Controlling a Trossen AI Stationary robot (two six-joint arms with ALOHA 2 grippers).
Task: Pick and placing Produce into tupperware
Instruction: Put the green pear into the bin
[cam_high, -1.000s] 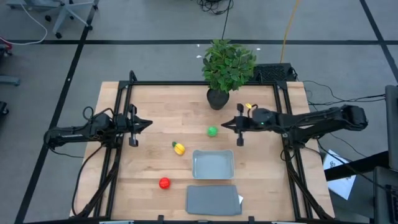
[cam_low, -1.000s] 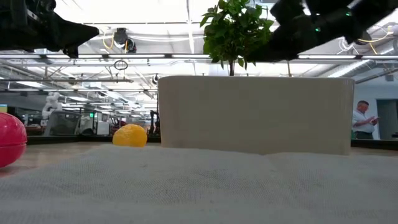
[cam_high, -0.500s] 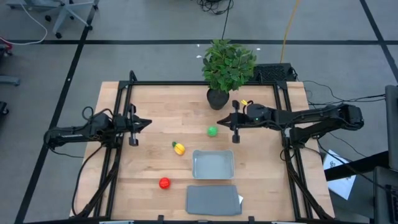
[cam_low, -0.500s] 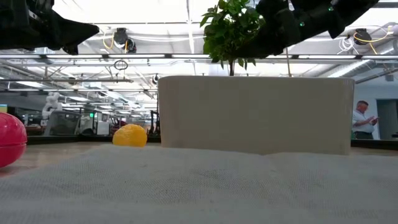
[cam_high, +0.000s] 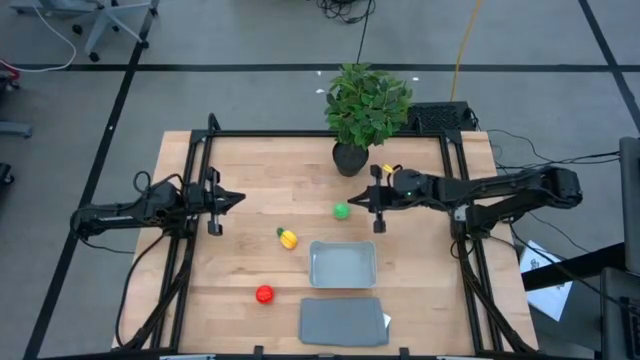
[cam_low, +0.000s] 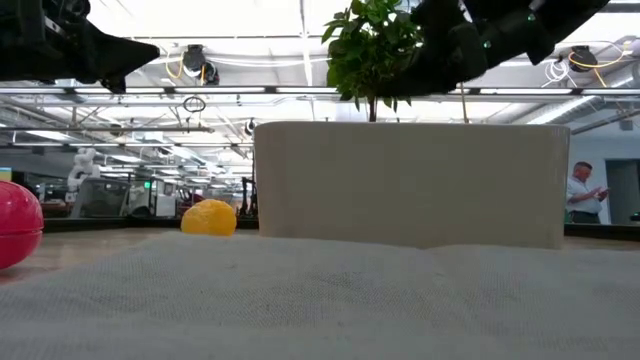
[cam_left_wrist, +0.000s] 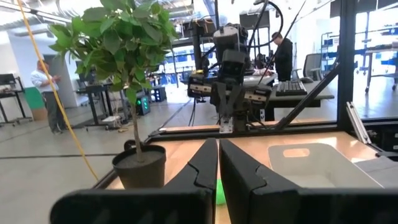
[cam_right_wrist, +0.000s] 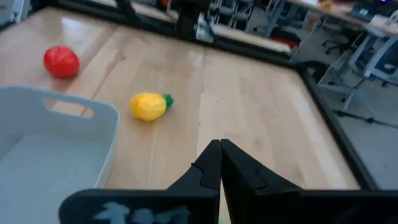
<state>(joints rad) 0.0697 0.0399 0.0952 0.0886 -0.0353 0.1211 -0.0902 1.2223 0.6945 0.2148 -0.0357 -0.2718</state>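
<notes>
In the high view the round green fruit (cam_high: 342, 210) rests on the table just left of my right gripper (cam_high: 375, 200), which hovers shut above the wood. The yellow fruit with a green tip (cam_high: 288, 238) lies on its side left of the tupperware (cam_high: 343, 264). The red fruit (cam_high: 264, 294) sits nearer the near edge. The right wrist view shows the red fruit (cam_right_wrist: 61, 62), the yellow fruit (cam_right_wrist: 149, 106) and the tupperware rim (cam_right_wrist: 93, 109) beyond my shut right gripper (cam_right_wrist: 219, 146). My left gripper (cam_high: 215, 200) waits shut at the table's left, with the green fruit (cam_left_wrist: 219, 191) showing between its fingers.
A leafy potted plant (cam_high: 365, 105) stands at the far edge, just beyond my right gripper. The flat grey cloth (cam_high: 343, 321) lies at the near edge, in front of the tupperware. Black frame rails (cam_high: 190, 200) run along both sides of the table. People stand in the room behind.
My right gripper has moved toward the table's left and has stayed shut. The fruits, the tupperware and the cloth have not moved.
</notes>
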